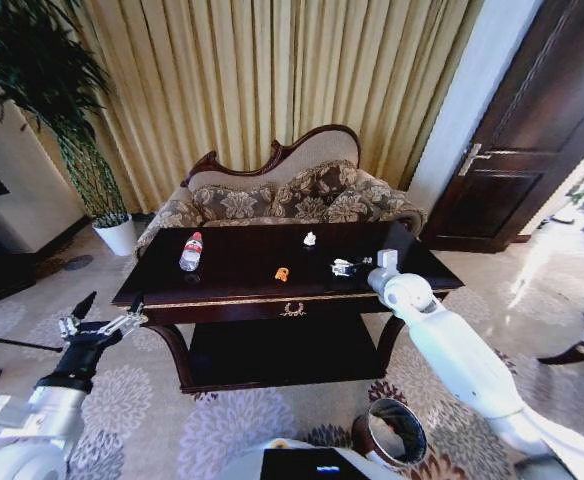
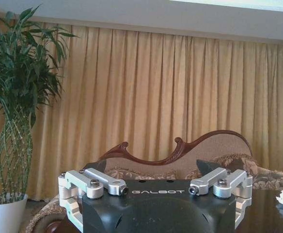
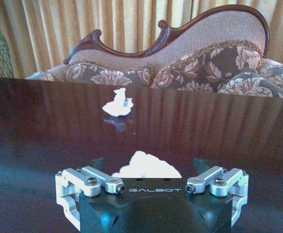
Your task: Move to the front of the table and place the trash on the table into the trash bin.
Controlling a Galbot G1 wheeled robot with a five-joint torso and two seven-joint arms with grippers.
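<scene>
Right gripper [image 3: 151,167] low over the dark glossy table [image 3: 228,126], jaws spread around a white crumpled scrap [image 3: 146,166]. Second white scrap [image 3: 117,104] farther off. Patterned sofa [image 3: 204,68] behind, gold curtain [image 3: 132,24] beyond.

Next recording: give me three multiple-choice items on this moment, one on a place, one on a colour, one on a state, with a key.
1. Where is the right gripper?
A. over the table, at a white scrap
B. over the bin
C. on the sofa

2. What colour is the bottle cap?
A. blue
B. red
C. green

3. How is the left gripper?
A. shut on the bottle
B. open, off the table's left end
C. inside the bin

Key: A, the scrap lies between its fingers; B, the cap shows red; B, its fingers are spread on nothing.
</scene>
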